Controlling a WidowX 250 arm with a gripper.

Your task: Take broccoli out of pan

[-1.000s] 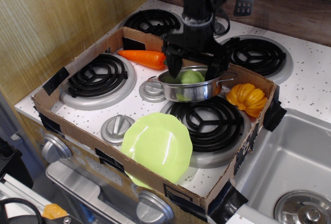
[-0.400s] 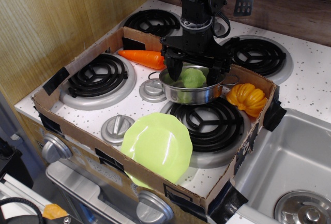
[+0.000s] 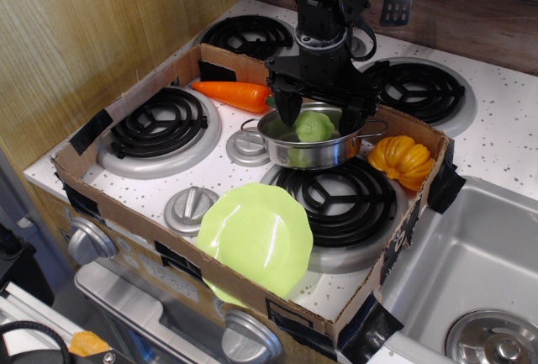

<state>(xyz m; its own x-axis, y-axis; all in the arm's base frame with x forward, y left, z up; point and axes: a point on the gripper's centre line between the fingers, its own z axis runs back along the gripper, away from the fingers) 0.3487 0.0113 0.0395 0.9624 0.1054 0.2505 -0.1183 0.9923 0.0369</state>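
The broccoli [image 3: 315,127], a pale-green rounded lump, lies inside the pan [image 3: 313,154], a shiny steel pot with wire loop handles at the back edge of the front right burner. My gripper [image 3: 319,115] hangs straight down over the pan. Its two black fingers [image 3: 288,110] are spread and reach into the pan on either side of the broccoli. The jaws look open, with small gaps to the lump.
A carrot [image 3: 231,93] lies to the left of the pan, and an orange pumpkin [image 3: 404,160] is close on its right. A lime-green plate [image 3: 255,236] leans at the front. A cardboard wall [image 3: 126,213] rings the stove, and a sink [image 3: 475,271] is at the right.
The gripper has barely moved, and its fingers have drawn in a little around the broccoli. The pan and broccoli have barely moved.
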